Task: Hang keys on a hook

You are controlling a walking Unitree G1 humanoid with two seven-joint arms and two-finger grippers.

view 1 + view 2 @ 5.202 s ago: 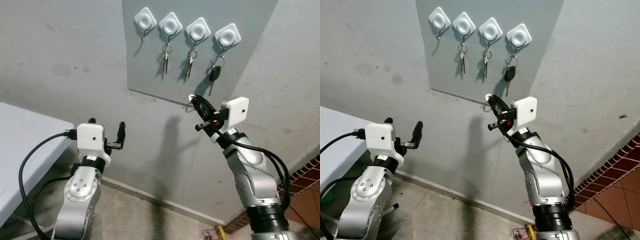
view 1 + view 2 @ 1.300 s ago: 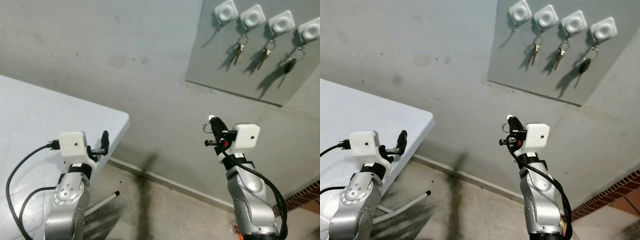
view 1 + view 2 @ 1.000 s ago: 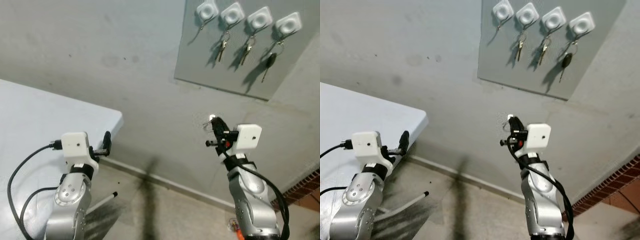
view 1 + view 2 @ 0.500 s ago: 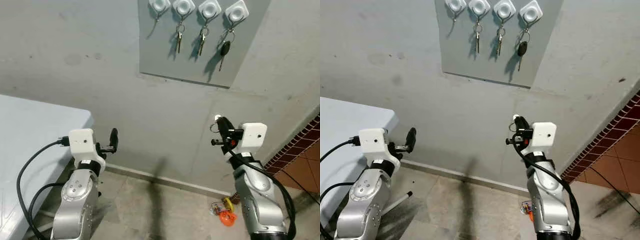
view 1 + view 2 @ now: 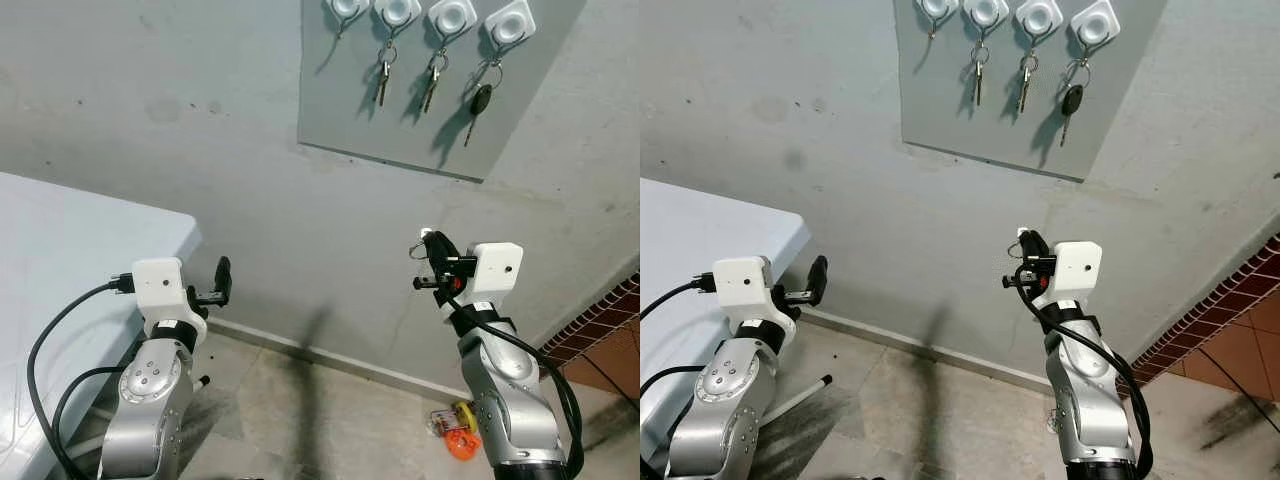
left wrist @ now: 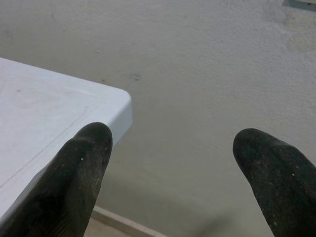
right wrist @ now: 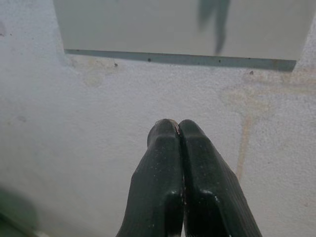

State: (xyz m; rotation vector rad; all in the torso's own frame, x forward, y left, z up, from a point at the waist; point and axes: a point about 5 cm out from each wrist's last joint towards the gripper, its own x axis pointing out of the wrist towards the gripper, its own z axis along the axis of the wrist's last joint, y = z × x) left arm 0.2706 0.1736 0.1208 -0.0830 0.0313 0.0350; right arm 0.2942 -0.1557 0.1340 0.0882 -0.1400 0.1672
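A grey panel (image 5: 430,110) on the wall carries a row of white hooks. The leftmost hook (image 5: 343,8) is bare. The other three hold keys (image 5: 382,75), the last a black-headed car key (image 5: 482,100). My right gripper (image 5: 432,246) is raised well below the panel and away from the wall. It is shut on a small metal key ring (image 5: 417,250). In the right wrist view its fingers (image 7: 180,148) are pressed together and point at the panel's lower edge. My left gripper (image 6: 173,143) is open and holds nothing, near the table corner.
A white table (image 5: 60,240) stands at the left, with its corner (image 6: 121,98) close to my left gripper. Small orange and yellow objects (image 5: 455,432) lie on the floor by the wall. Red brick tiling (image 5: 600,335) runs along the right.
The whole view has shifted: the hook panel now sits slightly further right than half a second ago. Both arms have moved down, and the right gripper stays shut on the key ring.
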